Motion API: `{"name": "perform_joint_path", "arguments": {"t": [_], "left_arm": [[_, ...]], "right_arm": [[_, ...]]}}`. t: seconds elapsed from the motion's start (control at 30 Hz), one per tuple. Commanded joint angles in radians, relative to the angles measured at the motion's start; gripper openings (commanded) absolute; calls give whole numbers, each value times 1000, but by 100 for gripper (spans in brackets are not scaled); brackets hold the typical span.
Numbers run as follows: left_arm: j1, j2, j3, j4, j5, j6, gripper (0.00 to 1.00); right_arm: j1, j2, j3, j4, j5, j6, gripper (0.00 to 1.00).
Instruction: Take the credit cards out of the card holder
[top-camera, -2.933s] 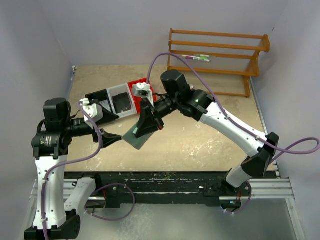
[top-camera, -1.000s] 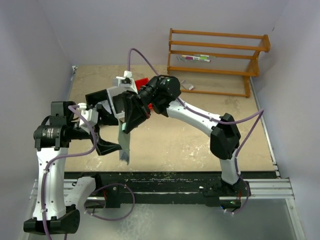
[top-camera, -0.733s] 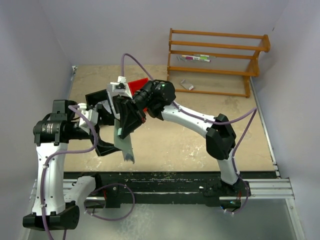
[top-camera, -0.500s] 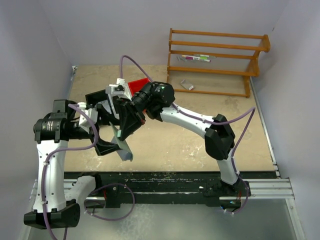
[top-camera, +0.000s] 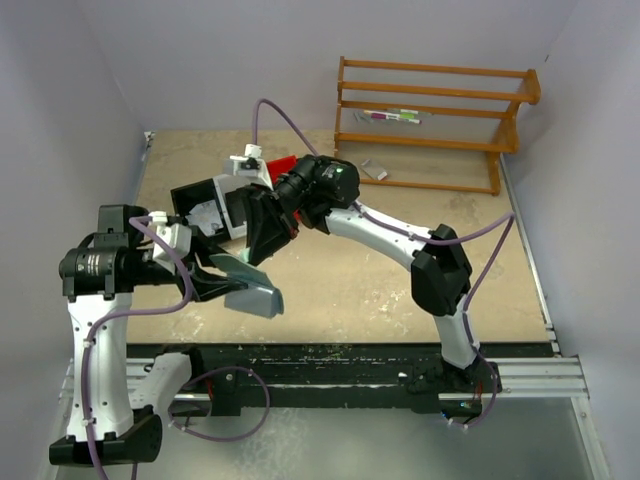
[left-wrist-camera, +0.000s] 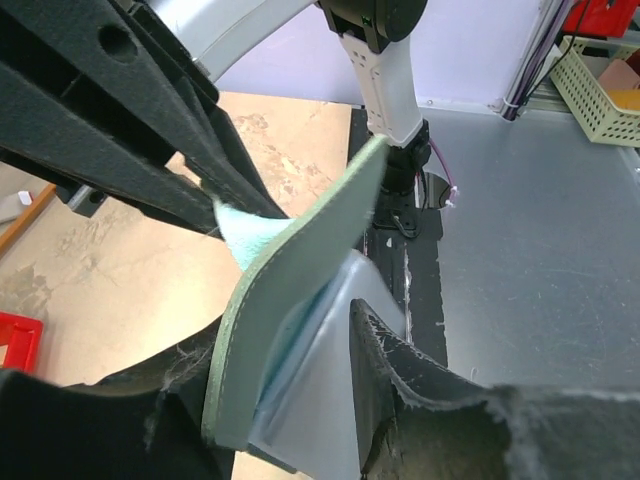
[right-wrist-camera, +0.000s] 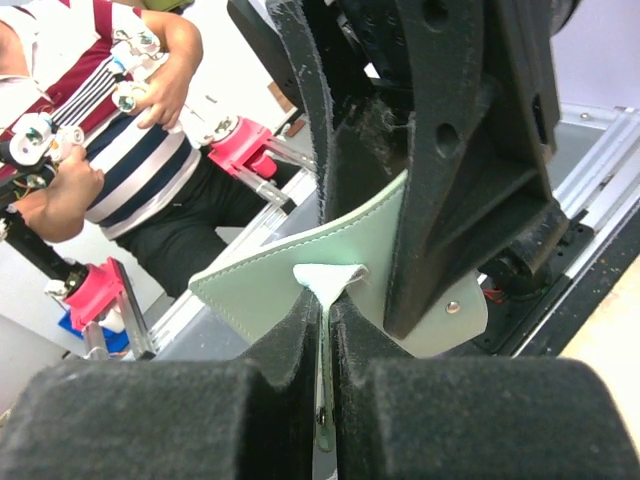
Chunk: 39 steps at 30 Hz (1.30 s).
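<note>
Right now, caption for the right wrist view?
Right hand pinches the strap of the green card holder held by the left hand.

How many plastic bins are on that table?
3, in a row at back left: a black plastic bin, a white plastic bin, and a red plastic bin, partly hidden.

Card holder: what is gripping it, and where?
The left tool clamps the card holder at one end; the right tool pinches the holder's light-green strap.

Tan table (top-camera: 400, 285): bins (top-camera: 186, 197), wooden rack (top-camera: 440, 69), scrap (top-camera: 372, 170).
</note>
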Motion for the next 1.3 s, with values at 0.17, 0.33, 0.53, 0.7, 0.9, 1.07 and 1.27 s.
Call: {"name": "perform_joint_path", "arguments": {"t": [0.17,0.33,0.53,0.7,0.9,1.07,1.27], "left_arm": [[0,4,37,-16,262,-3,20],[4,32,34,-18,246,-29,0],[7,-42,-148,360,-162,-160,58],[6,-91,-306,743,-498,-340,60],[4,157,-276,614,-610,-329,62],[-18,256,-306,608,-647,-340,71],[-79,353,-300,647,-784,-414,73]], "right_arm": [[-38,-27,25,85,25,16,37],[-53,-42,-21,84,50,12,39],[-225,-146,-309,-11,196,-162,77],[-283,-425,-450,-1336,814,-1393,100],[-262,-423,-556,-1395,1054,-1501,100],[-254,-447,-723,-1204,1062,-1456,100],[-236,-489,-875,-1074,1074,-1452,99]]}}
